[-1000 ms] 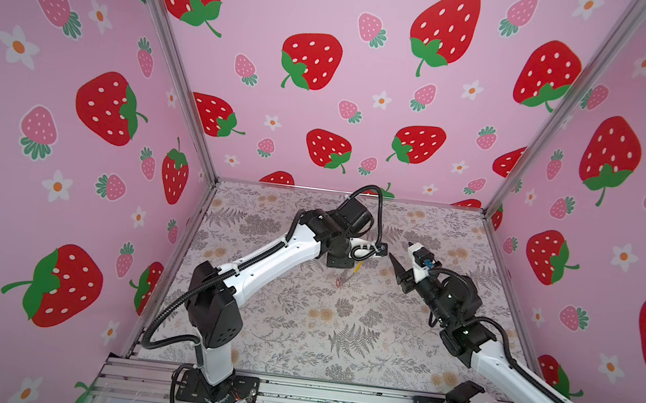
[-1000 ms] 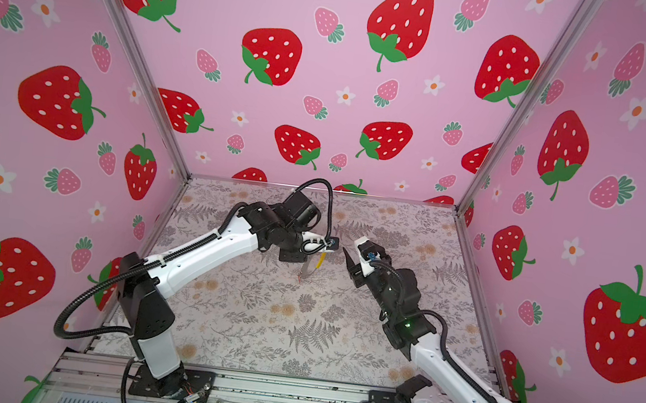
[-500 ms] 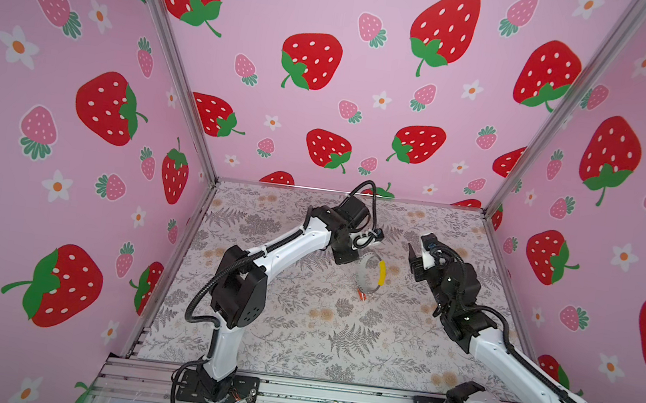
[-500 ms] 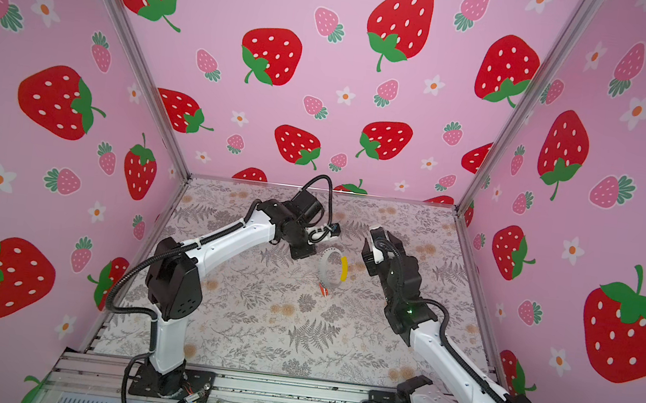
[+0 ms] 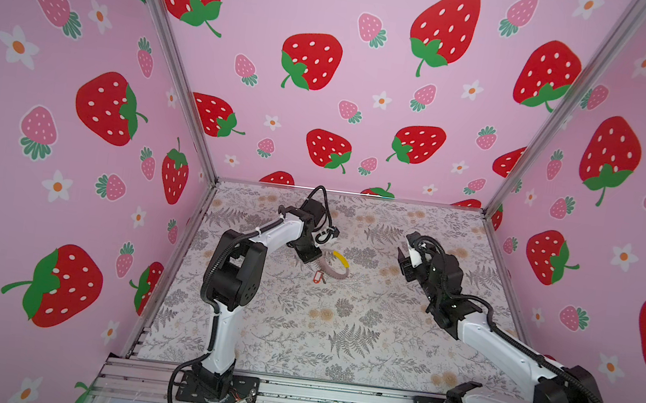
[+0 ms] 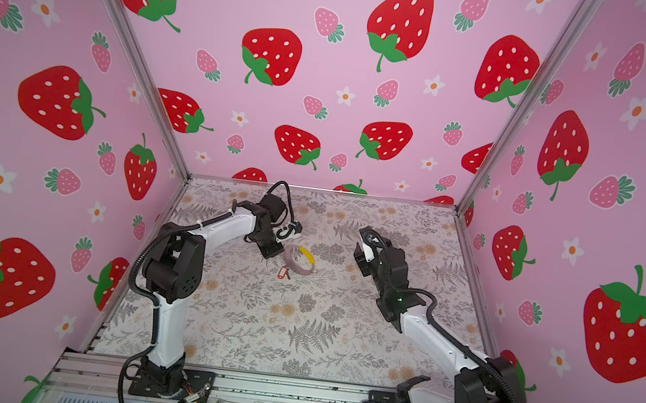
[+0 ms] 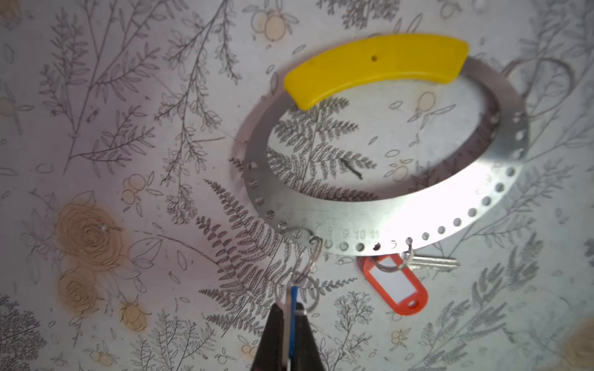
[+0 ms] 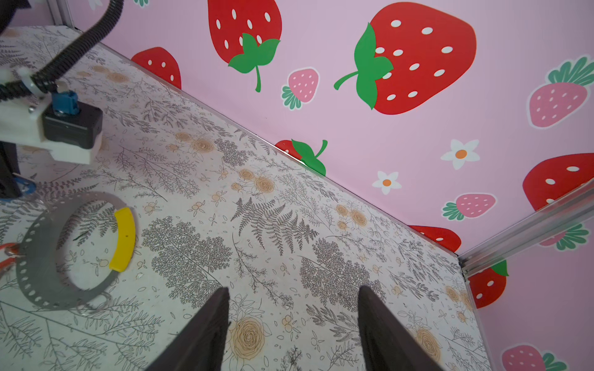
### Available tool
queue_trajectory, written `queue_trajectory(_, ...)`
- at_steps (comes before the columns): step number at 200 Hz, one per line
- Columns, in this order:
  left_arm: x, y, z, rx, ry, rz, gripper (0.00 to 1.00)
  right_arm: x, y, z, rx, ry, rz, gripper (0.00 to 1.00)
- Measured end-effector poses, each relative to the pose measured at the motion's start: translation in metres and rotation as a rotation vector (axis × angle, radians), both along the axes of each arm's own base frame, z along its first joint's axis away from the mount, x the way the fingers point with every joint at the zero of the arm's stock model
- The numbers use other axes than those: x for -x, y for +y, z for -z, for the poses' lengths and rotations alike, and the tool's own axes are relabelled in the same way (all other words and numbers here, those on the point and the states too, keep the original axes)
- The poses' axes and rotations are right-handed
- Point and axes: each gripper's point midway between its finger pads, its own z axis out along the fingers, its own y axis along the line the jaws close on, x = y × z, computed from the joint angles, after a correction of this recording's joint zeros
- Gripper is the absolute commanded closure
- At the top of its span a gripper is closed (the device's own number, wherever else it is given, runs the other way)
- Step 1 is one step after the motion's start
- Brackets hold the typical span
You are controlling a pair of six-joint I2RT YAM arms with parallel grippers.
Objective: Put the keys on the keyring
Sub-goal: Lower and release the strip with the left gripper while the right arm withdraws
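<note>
Lying near the middle of the bench [image 5: 338,338], toward its back edge, the keyring [image 7: 385,212] carries the red-tagged key [image 7: 427,263], and the blue tag [image 7: 294,308] looks linked on by its ring too. The left claw [image 7: 288,316] pinches that tag; the right claw [image 8: 292,321] gapes empty, well apart. Only release seems left.

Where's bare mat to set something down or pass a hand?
Free: near half of the mat, between left arm and right arm, down to the front rail; also far-right corner beyond the right gripper. Crowded: where left gripper, keyring and red-tagged key cluster.
</note>
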Motion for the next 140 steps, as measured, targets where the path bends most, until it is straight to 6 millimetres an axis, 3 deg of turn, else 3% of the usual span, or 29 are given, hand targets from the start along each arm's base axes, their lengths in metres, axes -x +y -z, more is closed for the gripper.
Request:
queue_trajectory(27,0.004,0.011,0.013,-0.028,0.043,-0.017,1.0,-0.003,0.002,0.011,0.027,0.021,-0.003,0.34)
queue_trajectory(42,0.004,0.012,0.02,-0.038,0.058,-0.023,0.95,-0.004,0.002,0.017,0.038,0.032,-0.004,0.33)
queue_trajectory(67,0.005,0.017,0.023,-0.064,0.058,-0.041,0.77,-0.007,-0.001,0.022,0.05,0.042,0.006,0.32)
queue_trajectory(87,0.013,0.028,0.03,-0.089,0.08,-0.074,0.76,-0.01,-0.008,0.022,0.052,0.042,0.029,0.31)
queue_trajectory(95,0.015,0.034,0.028,-0.098,0.077,-0.087,0.65,-0.012,-0.012,0.022,0.053,0.042,0.042,0.3)
queue_trajectory(104,0.02,0.04,0.027,-0.106,0.084,-0.106,0.3,-0.014,-0.017,0.023,0.055,0.044,0.06,0.24)
queue_trajectory(114,0.024,0.048,0.026,-0.123,0.089,-0.12,0.01,-0.016,-0.024,0.025,0.057,0.047,0.081,0.22)
queue_trajectory(140,0.033,0.068,0.022,-0.162,0.085,-0.178,0.01,-0.018,-0.041,0.034,0.062,0.066,0.128,0.21)
